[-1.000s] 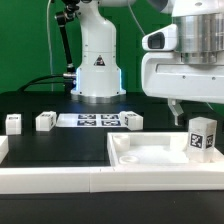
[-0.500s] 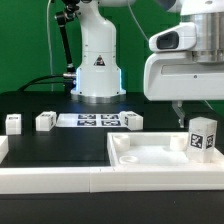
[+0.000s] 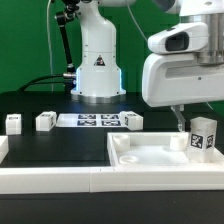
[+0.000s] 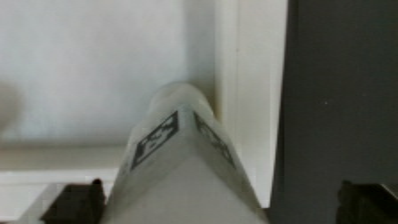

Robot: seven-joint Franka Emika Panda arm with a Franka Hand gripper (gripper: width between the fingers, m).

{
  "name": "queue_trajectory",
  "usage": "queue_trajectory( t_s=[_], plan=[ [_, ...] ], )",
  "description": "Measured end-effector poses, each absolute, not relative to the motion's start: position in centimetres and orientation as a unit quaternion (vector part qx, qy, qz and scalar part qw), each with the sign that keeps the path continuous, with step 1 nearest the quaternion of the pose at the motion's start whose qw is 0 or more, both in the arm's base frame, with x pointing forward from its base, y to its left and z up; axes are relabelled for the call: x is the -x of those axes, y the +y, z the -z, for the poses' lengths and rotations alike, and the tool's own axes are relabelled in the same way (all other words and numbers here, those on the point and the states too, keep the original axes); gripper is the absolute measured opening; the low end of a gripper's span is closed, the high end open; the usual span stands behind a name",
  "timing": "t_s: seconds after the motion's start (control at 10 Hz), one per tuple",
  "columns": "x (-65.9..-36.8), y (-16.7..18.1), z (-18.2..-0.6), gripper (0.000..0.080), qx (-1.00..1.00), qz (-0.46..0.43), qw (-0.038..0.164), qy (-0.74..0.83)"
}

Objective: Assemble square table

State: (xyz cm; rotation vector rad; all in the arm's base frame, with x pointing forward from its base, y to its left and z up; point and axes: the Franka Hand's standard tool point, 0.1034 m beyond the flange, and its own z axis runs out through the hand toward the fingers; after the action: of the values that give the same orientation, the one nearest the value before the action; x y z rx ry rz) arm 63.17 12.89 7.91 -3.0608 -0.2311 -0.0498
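Observation:
The white square table top (image 3: 150, 152) lies at the front right, rim up. One white tagged leg (image 3: 203, 136) stands upright in its near right corner. My gripper (image 3: 190, 124) hangs just above and around that leg, one finger (image 3: 178, 120) showing on the leg's left side. In the wrist view the leg (image 4: 178, 160) stands between my dark fingertips (image 4: 71, 205), with a gap on each side. The gripper (image 4: 217, 206) is open and holds nothing. Three more legs (image 3: 13, 122), (image 3: 45, 120), (image 3: 131, 120) lie on the black table further back.
The marker board (image 3: 95, 120) lies flat in front of the robot base (image 3: 97, 70). A long white rail (image 3: 50, 180) runs along the front edge, with another short white piece at the left edge (image 3: 3, 148).
My gripper has shifted slightly to the right around the standing leg. The leg and the other parts have not moved.

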Motion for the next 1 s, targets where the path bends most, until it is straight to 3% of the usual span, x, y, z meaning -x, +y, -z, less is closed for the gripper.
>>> queue_trajectory(
  t_s=[0.5, 0.8, 0.9, 1.0],
  plan=[
    [-63.29, 12.39, -7.88, 0.0649, 0.959, 0.025, 0.027, -0.281],
    [-63.23, 12.25, -7.8, 0.0649, 0.949, 0.025, 0.026, -0.314],
    [-63.23, 12.25, -7.8, 0.0523, 0.949, 0.025, 0.027, -0.313],
    [-63.23, 12.24, -7.8, 0.0523, 0.949, 0.025, 0.027, -0.313]
  ],
)
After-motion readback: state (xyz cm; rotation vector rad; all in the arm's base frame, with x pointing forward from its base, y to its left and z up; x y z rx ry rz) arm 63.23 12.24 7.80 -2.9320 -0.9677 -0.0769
